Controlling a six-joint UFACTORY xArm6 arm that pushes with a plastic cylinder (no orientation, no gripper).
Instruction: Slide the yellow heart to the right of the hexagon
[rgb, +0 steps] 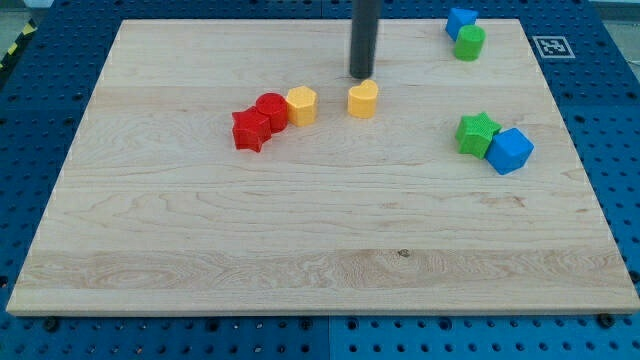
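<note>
The yellow heart (363, 100) lies on the wooden board (300, 250) in the upper middle. The yellow hexagon (301, 104) lies a short gap to its left, touching a red cylinder (272, 108). My tip (361, 76) stands just at the view's top side of the yellow heart, right against its upper edge or a hair off it; I cannot tell which. The rod rises straight up out of the view's top.
A red star (250, 130) sits against the red cylinder's lower left. A green star (477, 133) and a blue cube (510, 150) touch at the right. A blue block (460, 20) and a green cylinder (469, 42) sit at the top right.
</note>
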